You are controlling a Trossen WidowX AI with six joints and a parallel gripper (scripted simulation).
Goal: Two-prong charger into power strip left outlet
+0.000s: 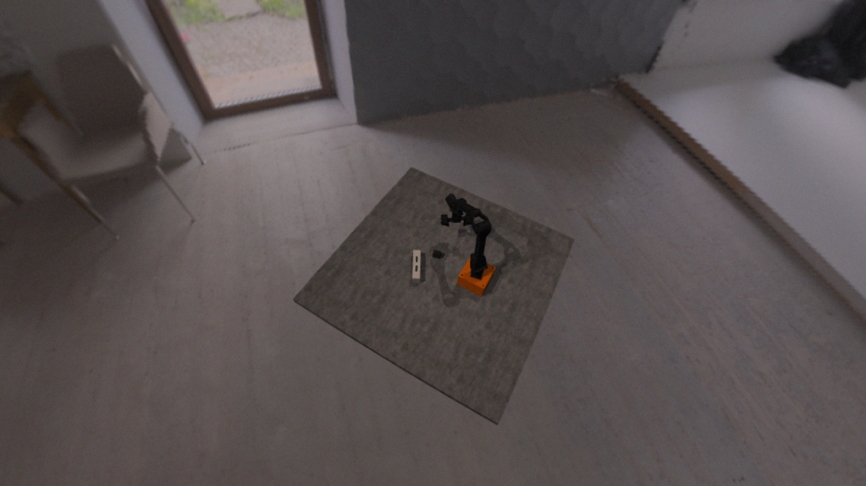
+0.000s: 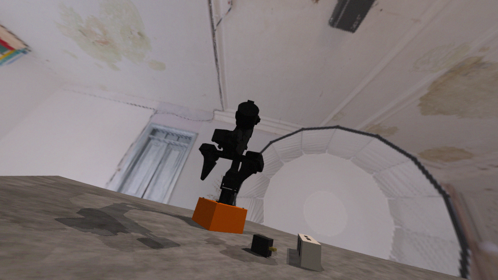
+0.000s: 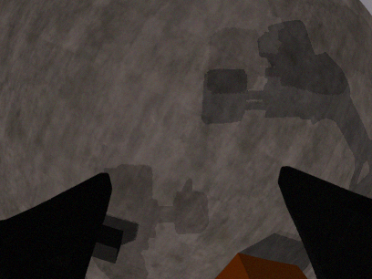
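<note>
The black charger (image 1: 438, 254) (image 2: 261, 245) (image 3: 108, 253) lies on the table between the arm's base and the power strip. Its brass prongs point towards the strip in the exterior view. In the wrist view it is partly hidden behind the left finger. The white power strip (image 1: 416, 275) (image 2: 310, 256) stands beside it, with dark slots on top and on the side facing the charger. It is not in the wrist view. My gripper (image 2: 221, 182) (image 3: 196, 180) is wide open and empty, high above the table, fingers pointing down. It is not over the charger.
The orange base (image 1: 474, 280) (image 2: 227, 217) (image 3: 257, 269) stands close to the charger, on the side away from the strip. The grey table top (image 1: 387, 327) (image 2: 41, 223) carries the arm's shadows. Its edges drop to the floor.
</note>
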